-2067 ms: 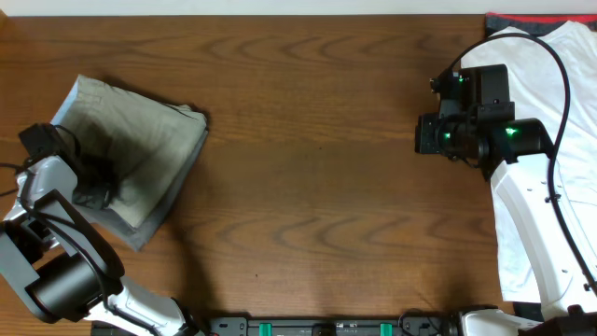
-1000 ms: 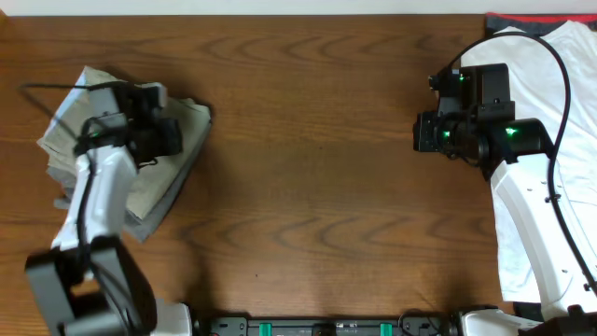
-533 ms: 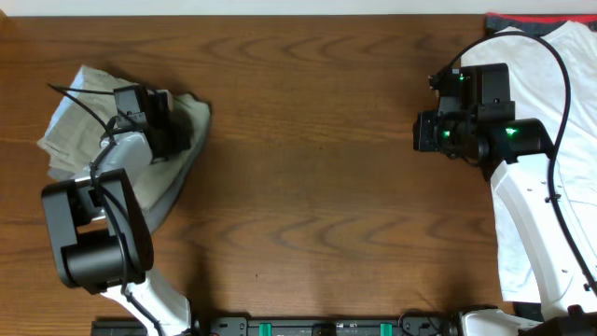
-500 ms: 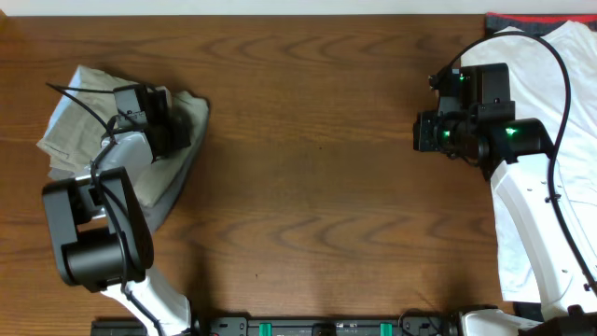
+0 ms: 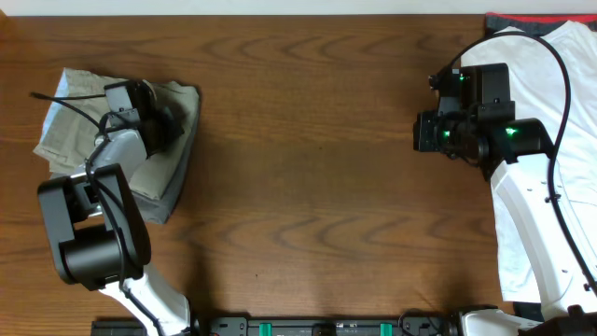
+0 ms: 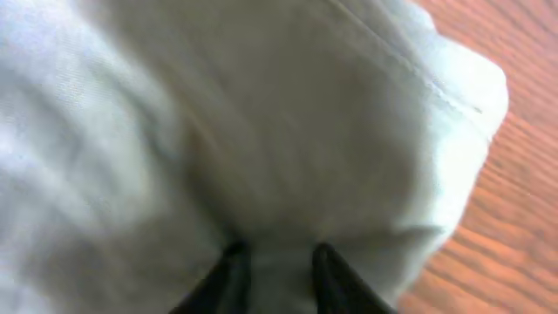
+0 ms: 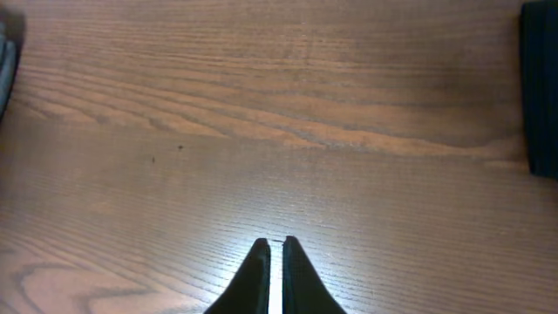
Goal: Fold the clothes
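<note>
The pale khaki-green trousers lie folded in a bundle at the far left of the table. My left gripper sits on the bundle's right part. In the left wrist view the cloth fills the frame, and my left gripper is opening to let go of a pinch of it between the two dark fingers. My right gripper hangs over bare wood at the right. In the right wrist view it is shut and holds nothing.
A darker grey garment lies under the trousers' lower right side. A white T-shirt lies at the far right under the right arm, with a red edge behind it. Brown wooden table lies between the arms.
My left arm swung from the bundle's lower left to its top right, closed on the cloth and dragged the bundle a little to the left. The right arm has not moved.
</note>
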You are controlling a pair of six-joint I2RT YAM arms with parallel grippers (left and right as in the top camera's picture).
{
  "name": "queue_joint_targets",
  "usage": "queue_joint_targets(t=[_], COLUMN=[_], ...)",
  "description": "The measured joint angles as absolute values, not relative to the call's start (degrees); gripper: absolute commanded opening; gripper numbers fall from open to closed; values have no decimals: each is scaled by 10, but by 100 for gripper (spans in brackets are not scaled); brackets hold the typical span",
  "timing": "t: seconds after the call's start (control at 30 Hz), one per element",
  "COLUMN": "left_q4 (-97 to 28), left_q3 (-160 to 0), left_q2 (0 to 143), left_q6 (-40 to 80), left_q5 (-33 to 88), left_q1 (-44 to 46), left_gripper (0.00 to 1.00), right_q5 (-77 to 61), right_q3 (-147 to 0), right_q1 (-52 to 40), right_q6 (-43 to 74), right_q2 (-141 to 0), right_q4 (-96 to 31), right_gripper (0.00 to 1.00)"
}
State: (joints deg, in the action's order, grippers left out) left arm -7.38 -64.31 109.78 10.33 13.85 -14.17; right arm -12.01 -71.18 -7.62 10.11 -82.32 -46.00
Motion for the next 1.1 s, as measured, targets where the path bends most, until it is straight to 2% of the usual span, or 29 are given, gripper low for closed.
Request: queue_joint_targets(t=[0.07,0.1,0.37,0.43,0.5,0.53,0.57,0.6,0.87,1.1], left_q4=[-123,-155,-396,-458,-518,-544,-569,-593,-734,-770], left_q3=[-653,-661,-813,-853,-878,-885,-889,-890,-890,-890], left_q2=[1077,1061,864,803,749,718,689,665,538,512], left_q6=[104,101,43,35,30,28,23,20,17,16], left_q5=[139,139,135,135,136,135,135,135,133,131], left_q1=[-142,-143,-146,-146,-146,-146,-146,-146,-146,-146], left_gripper=[49,56,74,75,76,89,98,98,98,98], right_q5=[-121,-121,-125,-129,-132,-133,-134,-136,-136,-136], right_q3=[-712,-712,-712,-712,-712,-712,-712,-712,-712,-712], right_q1=[-76,-76,-76,-76,-76,-76,-76,-76,-76,-76], right_q6=[102,101,100,100,103,103,101,99,100,100], right_q2=[-823,-823,-790,-756,-718,-697,-674,-648,-505,-442], right_q4=[-459,-456,-392,-376,-370,-368,-368,-368,-411,-431], right_gripper=[27,30,41,49,64,70,78,99,99,99])
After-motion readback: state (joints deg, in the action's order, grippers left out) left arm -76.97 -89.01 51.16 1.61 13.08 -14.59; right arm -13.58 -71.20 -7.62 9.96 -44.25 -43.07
